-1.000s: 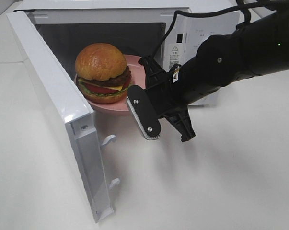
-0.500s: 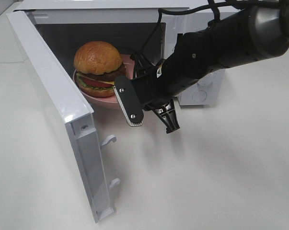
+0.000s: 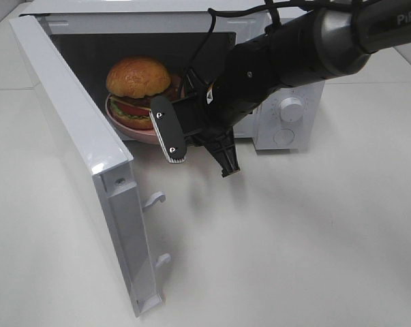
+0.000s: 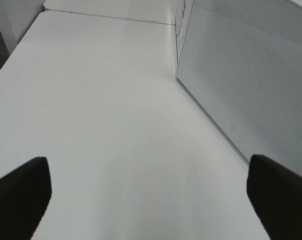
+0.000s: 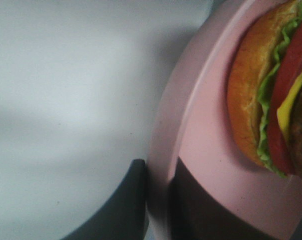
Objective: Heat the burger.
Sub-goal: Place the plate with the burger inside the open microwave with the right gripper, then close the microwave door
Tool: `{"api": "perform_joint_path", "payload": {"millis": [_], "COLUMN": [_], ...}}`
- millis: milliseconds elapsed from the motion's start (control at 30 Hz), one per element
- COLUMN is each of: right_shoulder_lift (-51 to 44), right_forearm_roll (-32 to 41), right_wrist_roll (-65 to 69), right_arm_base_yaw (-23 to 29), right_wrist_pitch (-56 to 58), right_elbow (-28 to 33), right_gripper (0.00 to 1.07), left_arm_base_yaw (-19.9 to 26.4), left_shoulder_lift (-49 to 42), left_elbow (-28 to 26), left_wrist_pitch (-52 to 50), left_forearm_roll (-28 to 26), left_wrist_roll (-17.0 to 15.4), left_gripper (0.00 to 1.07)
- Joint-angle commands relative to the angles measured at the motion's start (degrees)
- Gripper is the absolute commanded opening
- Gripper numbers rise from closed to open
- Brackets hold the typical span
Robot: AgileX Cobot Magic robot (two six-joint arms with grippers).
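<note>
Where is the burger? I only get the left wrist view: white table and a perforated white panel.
Observer: The burger sits on a pink plate at the mouth of the microwave.
Operator: Released?
Observer: No, the right wrist view shows the plate's rim between the fingers of the right claw.
Operator: And the door?
Observer: The door stands wide open, on the left of the high view.
</note>
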Motion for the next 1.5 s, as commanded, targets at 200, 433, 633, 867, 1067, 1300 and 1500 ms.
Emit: {"api": "perform_joint_path", "payload": {"millis": [200,433,633,867,1067,1300,1500], "right_shoulder_lift": [4.24,7.91,10.26,11.29,11.29,11.29,9.80], "right_forearm_roll": [-9.40,-13.75,-14.44,-14.50,-14.44,-14.32,-14.04], "right_wrist_roll": [13.18,19.54,21.89,22.86,24.47,24.64,26.13], "right_arm_base_yaw": [-0.06,-0.06,-0.06,-0.06,-0.06,-0.06,-0.06], "right_wrist_pitch": [3.90,7.33,8.48,8.31,8.37,9.74,8.94], "right_elbow": [-10.03,-17.36,-21.20,-22.12,-22.12,-22.12,-19.94], "right_gripper": [0.03,0.03,0.05,0.09,0.17,0.38,0.45], "left_arm_base_yaw": [-0.29,-0.29,-0.29,-0.29,-0.29,-0.29,-0.29], "left_shoulder_lift": [-0.80,-0.80,-0.80,-0.80,-0.80,-0.80,-0.80], "left_elbow": [0.06,0.06,0.06,0.06,0.06,0.06,0.06], "left_wrist_pitch": [-0.63,-0.63,-0.63,-0.63,-0.63,-0.63,-0.63], "left_forearm_roll": [-0.29,-0.29,-0.29,-0.29,-0.29,-0.29,-0.29], "left_wrist_roll": [-0.17,-0.17,-0.23,-0.29,-0.29,-0.29,-0.23], "left_gripper": [0.98,0.98,0.98,0.98,0.98,0.98,0.98]}}
